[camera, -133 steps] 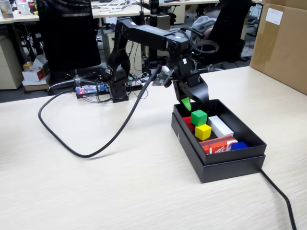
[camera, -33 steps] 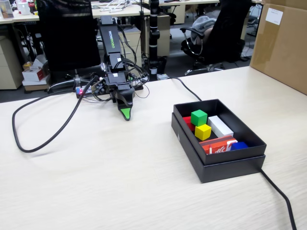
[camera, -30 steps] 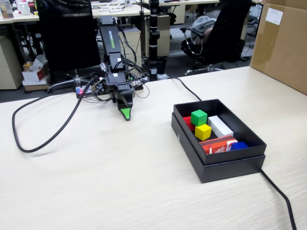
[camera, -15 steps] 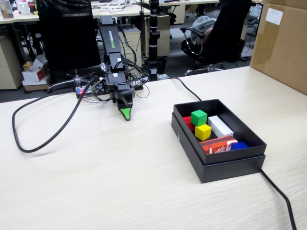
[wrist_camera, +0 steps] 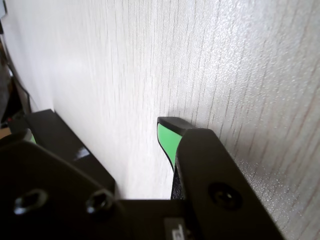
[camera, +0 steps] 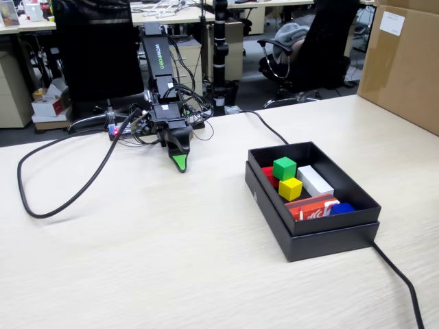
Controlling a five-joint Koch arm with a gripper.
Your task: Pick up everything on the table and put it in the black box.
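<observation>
Far left in the fixed view, I am resting folded with my gripper (camera: 179, 163) tipped down onto the table (camera: 137, 260), well apart from the black box (camera: 329, 236); the wrist view shows my jaws are spread, and nothing shows between them. Moving right, the box is holding the red cube (camera: 268, 175), green cube (camera: 284, 168) and yellow cube (camera: 290, 188) clustered at its far-left end, so I am judging the job finished.
</observation>
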